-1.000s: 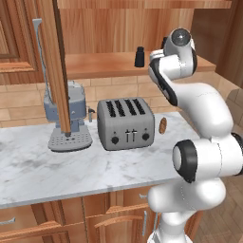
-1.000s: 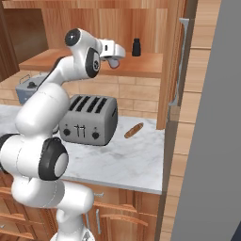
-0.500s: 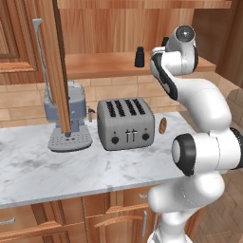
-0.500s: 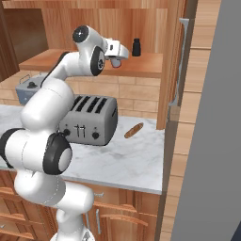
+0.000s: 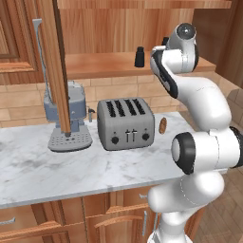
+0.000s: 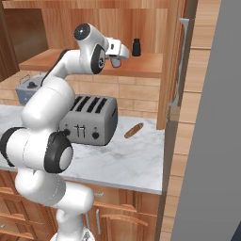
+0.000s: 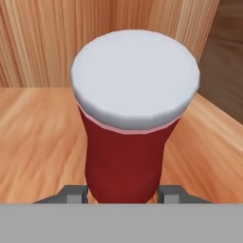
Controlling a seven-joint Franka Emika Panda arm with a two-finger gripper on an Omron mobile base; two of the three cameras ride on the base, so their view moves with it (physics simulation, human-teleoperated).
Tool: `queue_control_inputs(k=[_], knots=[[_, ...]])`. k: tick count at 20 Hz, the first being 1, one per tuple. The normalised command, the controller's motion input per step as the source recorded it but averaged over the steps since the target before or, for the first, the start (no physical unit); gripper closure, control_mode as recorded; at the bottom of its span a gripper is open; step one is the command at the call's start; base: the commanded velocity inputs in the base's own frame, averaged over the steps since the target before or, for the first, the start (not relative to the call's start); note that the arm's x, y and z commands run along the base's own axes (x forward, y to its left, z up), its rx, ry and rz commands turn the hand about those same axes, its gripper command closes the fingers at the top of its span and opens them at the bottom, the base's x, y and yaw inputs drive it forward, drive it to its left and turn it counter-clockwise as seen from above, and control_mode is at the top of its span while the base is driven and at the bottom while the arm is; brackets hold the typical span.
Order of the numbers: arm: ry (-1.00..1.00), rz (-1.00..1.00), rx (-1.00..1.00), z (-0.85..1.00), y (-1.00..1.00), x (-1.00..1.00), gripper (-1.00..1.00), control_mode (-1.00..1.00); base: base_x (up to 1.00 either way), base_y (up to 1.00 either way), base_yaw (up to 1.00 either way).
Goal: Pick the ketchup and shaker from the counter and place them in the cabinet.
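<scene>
Marble counter (image 5: 28, 166), wooden drawers (image 5: 38, 223), brick backsplash (image 5: 118, 90)

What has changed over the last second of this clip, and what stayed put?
The arm's upper joints rose slightly and the gripper pushed a little further in over the cabinet shelf, still clamped on the ketchup. Unchanged: the shaker stands on the shelf; the toaster, coffee machine and small brown item sit on the counter.

I am working in a home kitchen: a marble bench (image 5: 28, 166) carries a four-slot toaster (image 5: 125, 124) and a grey coffee machine (image 5: 69, 118), wooden drawer units (image 5: 71, 218) sit beneath, tan tiles (image 5: 114, 90) back the wall, and an open wooden cabinet (image 6: 141, 70) hangs above.
</scene>
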Motion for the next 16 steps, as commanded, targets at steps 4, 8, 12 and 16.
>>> queue_control_inputs(k=[4,8,12,16], knots=[[0.0,0.0,0.0,-0.07,0.0,0.0,-1.0,-1.0,0.0,0.0,0.0],[0.0,0.0,0.0,-0.08,-0.01,0.0,-1.0,-1.0,0.0,0.0,0.0],[0.0,0.0,0.0,-0.06,0.0,0.0,-1.0,-1.0,0.0,0.0,0.0],[0.0,0.0,0.0,-0.01,-0.07,0.0,-1.0,-1.0,0.0,0.0,0.0]])
